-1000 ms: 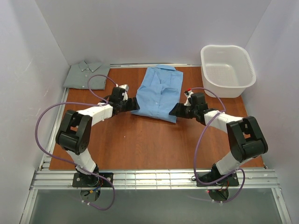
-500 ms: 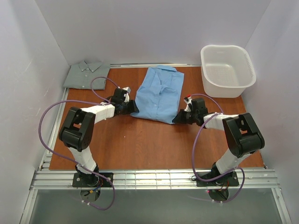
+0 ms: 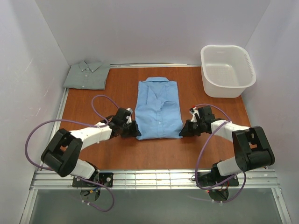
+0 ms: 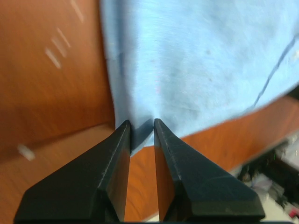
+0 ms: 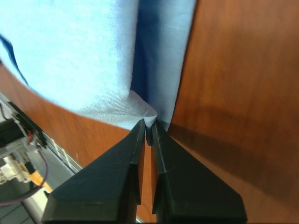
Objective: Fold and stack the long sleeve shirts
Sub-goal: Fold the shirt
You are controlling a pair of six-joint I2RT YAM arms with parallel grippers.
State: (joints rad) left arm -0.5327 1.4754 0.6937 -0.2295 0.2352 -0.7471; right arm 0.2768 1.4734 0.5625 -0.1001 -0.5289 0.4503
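Observation:
The light blue long sleeve shirt [image 3: 159, 109] lies flat mid-table, collar toward the back wall, sleeves folded under. My left gripper [image 3: 135, 130] is shut on its near left corner; in the left wrist view the blue cloth [image 4: 196, 60] fills the narrow gap between the tips of that gripper [image 4: 141, 125]. My right gripper [image 3: 183, 130] is shut on the near right corner, where a pinch of cloth [image 5: 70, 56] is bunched between the tips of that gripper [image 5: 149, 126]. The grey-green shirt [image 3: 86, 75] lies folded at the back left corner, away from both grippers.
A white plastic basket [image 3: 229, 86] stands at the back right. White walls close in the brown table [image 3: 154, 154] on the left, back and right. A metal rail [image 3: 154, 178] with both arm bases runs along the near edge.
Both grippers closed on the blue shirt's near corners and drew it toward the near edge. The shirt, which lay skewed, now lies straight and closer to me.

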